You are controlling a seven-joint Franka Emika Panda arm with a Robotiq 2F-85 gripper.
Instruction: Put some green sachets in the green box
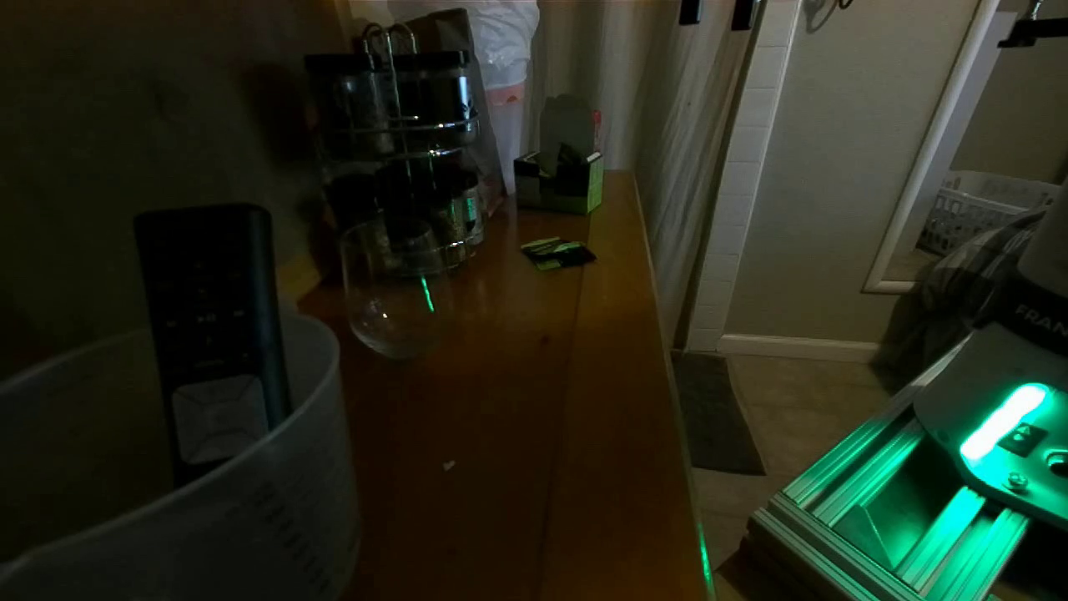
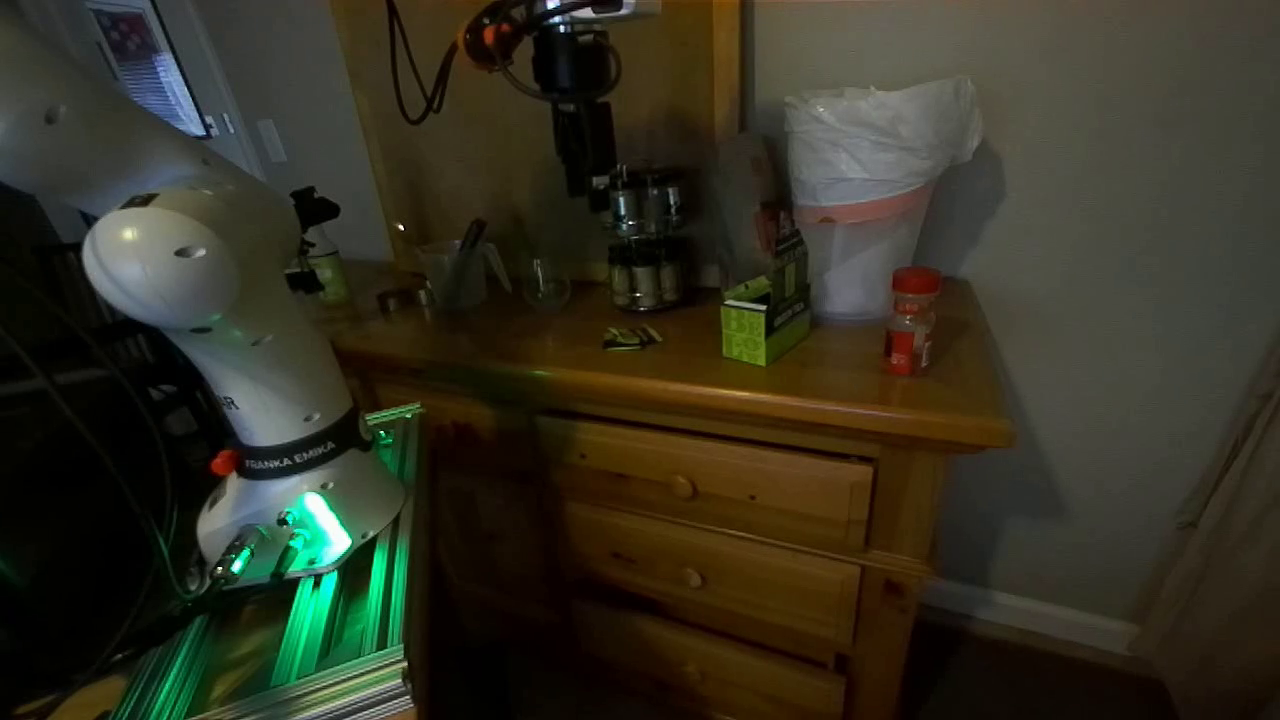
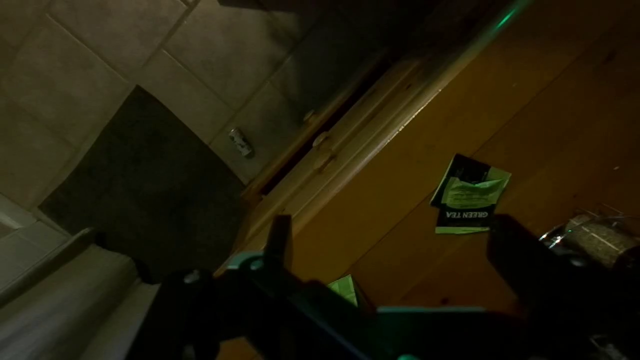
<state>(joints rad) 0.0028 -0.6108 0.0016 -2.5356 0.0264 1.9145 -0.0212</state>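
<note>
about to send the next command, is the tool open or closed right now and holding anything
Tool: open, holding nothing; the green sachets lie clear of it.

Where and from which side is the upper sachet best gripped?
Probably at the GREEN TEA end, pinching opposite edges from straight above. The upper sachet lies thin and flat on the tabletop with nothing over it, and that end juts past the lower sachet, so dragging both seems less likely.

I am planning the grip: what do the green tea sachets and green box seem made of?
Green tea sachets: probably paper or thin film, flat and crinkled; finish uncertain.
Green box: likely printed cardboard, matte-looking, given thin walls and upright flap.
</note>
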